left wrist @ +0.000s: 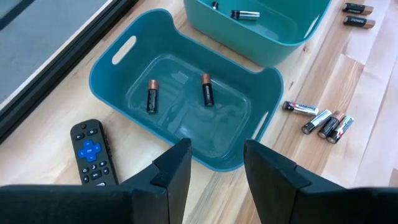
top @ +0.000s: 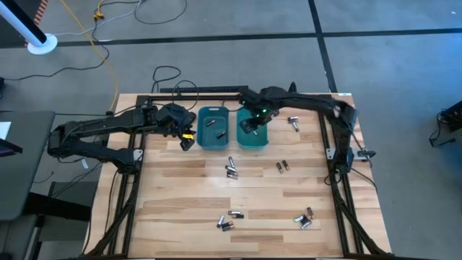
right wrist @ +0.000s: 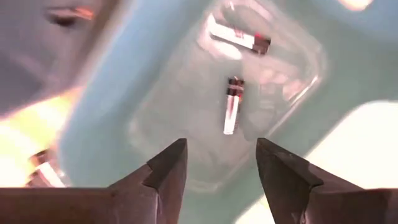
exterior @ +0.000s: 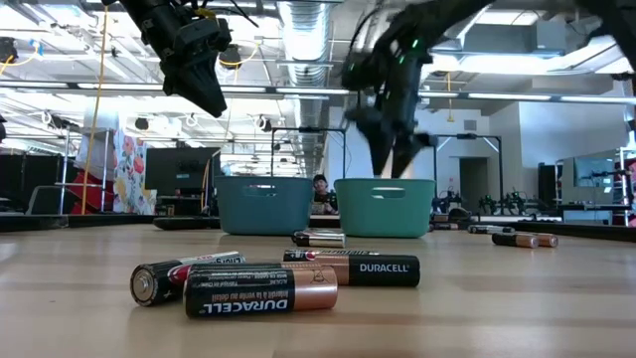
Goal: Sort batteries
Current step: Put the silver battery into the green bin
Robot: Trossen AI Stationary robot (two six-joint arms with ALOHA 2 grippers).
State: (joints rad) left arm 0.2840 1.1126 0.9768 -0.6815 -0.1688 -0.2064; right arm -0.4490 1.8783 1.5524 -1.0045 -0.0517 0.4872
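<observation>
**Right gripper spread over the far-right bin, a silver cell dropping free**

Right gripper [top: 252, 124] hung above the right teal bin [top: 253, 142] at the far side of the table, its two fingers [right wrist: 166, 171] standing apart with nothing between them. Below it, in the right wrist view, a silvery battery [right wrist: 232, 106] looked to be either falling or just landed, and another silvery cell [right wrist: 239, 38] lay on the bin floor.

The batteries looked small, hard and round, light enough for one pinch but, I judged, smooth and quick to roll on the wood. A grip across the middle of the barrel, with the fingers square to its length, seemed the safest hold; taken by the ends, it would likely slip out.

Two copper-ended cells [left wrist: 207, 89] lay in the left teal bin [left wrist: 106, 79], just beside the other bin. Loose ones were scattered nearer: a small cluster [top: 231, 169] mid-table, a pair [top: 282, 166] to its right, a couple far right by the bins, and more along the near edge [top: 229, 219], [top: 304, 218]. In the low view the nearest dark cells [exterior: 260, 292] lay touching, which I thought would make picking out just one awkward.

Left gripper [top: 186, 134] waited just left of the left bin, fingers [left wrist: 175, 168] parted and empty, with a black remote [left wrist: 91, 151] on the table beside that bin.
</observation>
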